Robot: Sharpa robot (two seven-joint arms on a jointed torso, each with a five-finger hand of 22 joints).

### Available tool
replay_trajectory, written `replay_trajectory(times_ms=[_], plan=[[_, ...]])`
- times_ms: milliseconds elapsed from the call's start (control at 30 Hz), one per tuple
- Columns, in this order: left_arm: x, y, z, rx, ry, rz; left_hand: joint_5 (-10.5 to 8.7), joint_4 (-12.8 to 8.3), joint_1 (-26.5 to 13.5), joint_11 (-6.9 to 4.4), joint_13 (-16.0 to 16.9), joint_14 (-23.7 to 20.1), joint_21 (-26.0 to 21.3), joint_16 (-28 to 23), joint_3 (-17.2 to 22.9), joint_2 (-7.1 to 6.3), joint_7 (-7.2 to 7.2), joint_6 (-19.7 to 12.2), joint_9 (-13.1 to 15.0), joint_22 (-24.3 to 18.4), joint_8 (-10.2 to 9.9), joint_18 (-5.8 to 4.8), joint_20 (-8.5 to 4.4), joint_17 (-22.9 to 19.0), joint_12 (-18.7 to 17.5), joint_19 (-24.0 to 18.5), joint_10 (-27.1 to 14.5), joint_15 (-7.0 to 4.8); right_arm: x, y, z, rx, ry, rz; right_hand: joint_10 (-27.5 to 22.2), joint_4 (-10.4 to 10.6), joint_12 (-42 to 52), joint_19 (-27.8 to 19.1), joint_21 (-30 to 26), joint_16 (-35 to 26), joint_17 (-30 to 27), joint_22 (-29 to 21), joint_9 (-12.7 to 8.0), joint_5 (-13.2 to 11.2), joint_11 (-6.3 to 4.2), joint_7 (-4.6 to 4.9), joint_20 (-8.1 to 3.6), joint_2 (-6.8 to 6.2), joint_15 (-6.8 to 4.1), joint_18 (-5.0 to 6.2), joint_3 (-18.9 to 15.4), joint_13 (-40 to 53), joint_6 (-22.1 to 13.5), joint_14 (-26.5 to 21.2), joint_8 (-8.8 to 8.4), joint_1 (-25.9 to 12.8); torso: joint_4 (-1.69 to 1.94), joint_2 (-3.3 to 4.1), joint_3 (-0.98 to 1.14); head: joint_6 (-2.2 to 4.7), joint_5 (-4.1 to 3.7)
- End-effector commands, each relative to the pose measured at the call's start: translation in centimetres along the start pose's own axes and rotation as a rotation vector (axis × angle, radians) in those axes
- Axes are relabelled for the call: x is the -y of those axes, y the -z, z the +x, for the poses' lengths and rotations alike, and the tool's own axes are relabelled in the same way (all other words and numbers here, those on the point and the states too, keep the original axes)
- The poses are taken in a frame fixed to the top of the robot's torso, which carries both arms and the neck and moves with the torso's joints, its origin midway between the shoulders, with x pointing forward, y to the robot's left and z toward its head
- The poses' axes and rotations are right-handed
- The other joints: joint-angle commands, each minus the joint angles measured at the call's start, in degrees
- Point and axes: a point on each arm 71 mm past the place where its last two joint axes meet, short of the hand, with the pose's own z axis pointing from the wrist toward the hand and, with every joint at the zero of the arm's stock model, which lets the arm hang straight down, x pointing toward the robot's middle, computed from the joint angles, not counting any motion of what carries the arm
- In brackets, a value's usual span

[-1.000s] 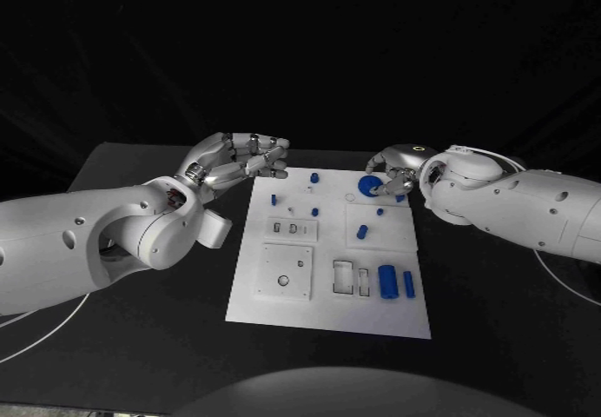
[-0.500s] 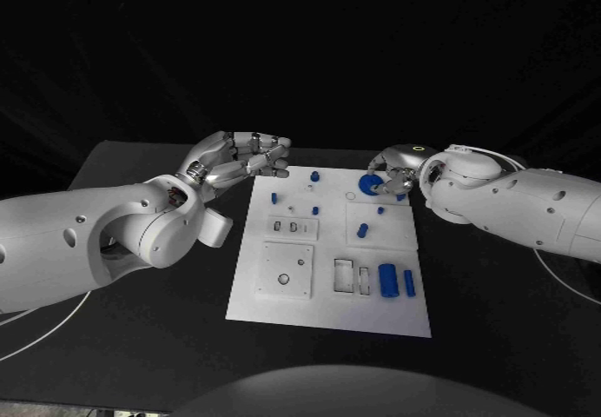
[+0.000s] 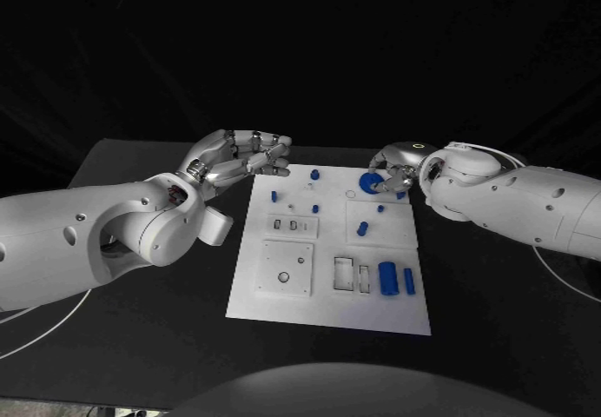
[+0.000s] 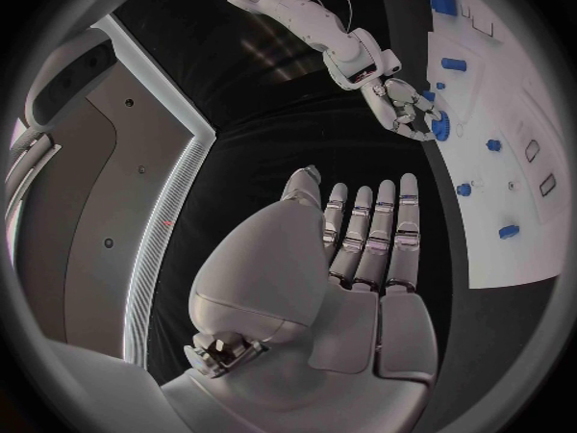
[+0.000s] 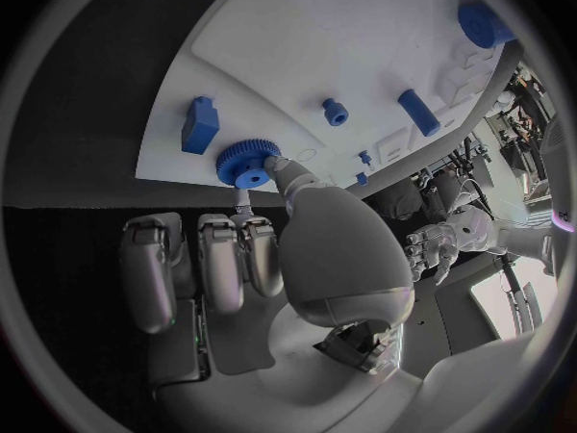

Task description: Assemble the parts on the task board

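Little has shifted: right hand still pinches the blue gear at the task board corner; left hand hovers empty, fingers apart. A thin pinch could drop it off the worktop.

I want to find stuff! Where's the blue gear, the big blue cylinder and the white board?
blue gear [image 5: 248, 162]: right wrist view, toothed top face.
big blue cylinder [image 3: 388, 280]: head view, its middle.
white board [image 3: 328, 310]: head view, bare near edge.

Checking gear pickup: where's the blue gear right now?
Blue gear sits at the task board's far right corner in the head view, pinched by the right hand.
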Motion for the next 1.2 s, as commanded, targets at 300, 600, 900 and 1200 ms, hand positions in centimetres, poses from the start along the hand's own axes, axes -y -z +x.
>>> replay_trajectory(times_ms=[300, 600, 900, 1200], plan=[[0.1, 0.0, 0.3, -0.021, 0.012, 0.005, 0.25, 0.08, 0.10, 0.34, -0.09, 0.07, -0.14, 0.22, 0.00, 0.64, 0.55, 0.05, -0.08, -0.07, 0.33, -0.41, 0.05, -0.08, 0.24, 0.41, 0.22, 0.51, -0.3, 0.0, 1.2, -0.048, 0.009, -0.017, 6.05, -0.75, 0.22, 4.39, -0.19, 0.20, 15.05, 14.34, 1.59, 9.33, 0.69, 0.64, 0.48, -1.00, 0.54, -0.27, 1.93, 15.09, 3.33, 5.87, 1.48, 0.21, 0.01, 0.02, -0.02, -0.24, 0.36], [0.1, 0.1, 0.2, -0.017, 0.012, 0.005, 0.26, 0.07, 0.12, 0.35, -0.09, 0.07, -0.14, 0.24, 0.00, 0.66, 0.56, 0.04, -0.09, -0.07, 0.34, -0.42, 0.05, -0.09, 0.25, 0.41, 0.22, 0.53, -0.6, 0.0, 0.9, -0.012, -0.023, -0.038, 6.05, -0.70, 0.22, 4.17, -0.39, 0.20, 15.05, 14.25, 1.76, 10.41, 0.91, 0.87, 0.61, -1.31, 0.69, -0.20, 2.34, 15.09, 4.15, 5.87, 1.67, -0.12, -0.07, 0.00, -0.03, -0.31, 0.66], [0.1, 0.1, 0.1, -0.018, 0.012, 0.005, 0.28, 0.06, 0.16, 0.39, -0.09, 0.08, -0.13, 0.28, 0.03, 0.72, 0.58, 0.04, -0.09, -0.06, 0.36, -0.44, 0.05, -0.10, 0.26, 0.42, 0.24, 0.54, -1.0, 0.3, -0.7, 0.017, -0.049, -0.055, 6.05, -0.37, 0.22, 4.00, -0.55, 0.20, 15.05, 14.18, 1.53, 10.93, 1.17, 1.16, 0.77, -1.57, 0.90, -0.15, 2.64, 15.09, 4.38, 5.87, 1.39, -0.67, -0.05, -0.03, -0.06, -0.52, 0.45], [0.1, 0.0, 0.2, -0.021, 0.013, 0.002, 0.29, 0.06, 0.19, 0.44, -0.09, 0.10, -0.12, 0.32, 0.06, 0.79, 0.60, 0.03, -0.10, -0.06, 0.38, -0.45, 0.05, -0.11, 0.29, 0.43, 0.25, 0.56, -2.4, 0.1, -1.9, 0.029, -0.056, -0.090, 6.05, -0.22, 0.22, 3.98, -0.57, 0.20, 15.05, 14.17, 1.35, 10.76, 1.36, 1.27, 0.86, -1.65, 1.03, -0.14, 2.79, 15.09, 4.59, 5.87, 1.26, -0.88, 0.01, 0.01, 0.01, -0.49, 0.39]])
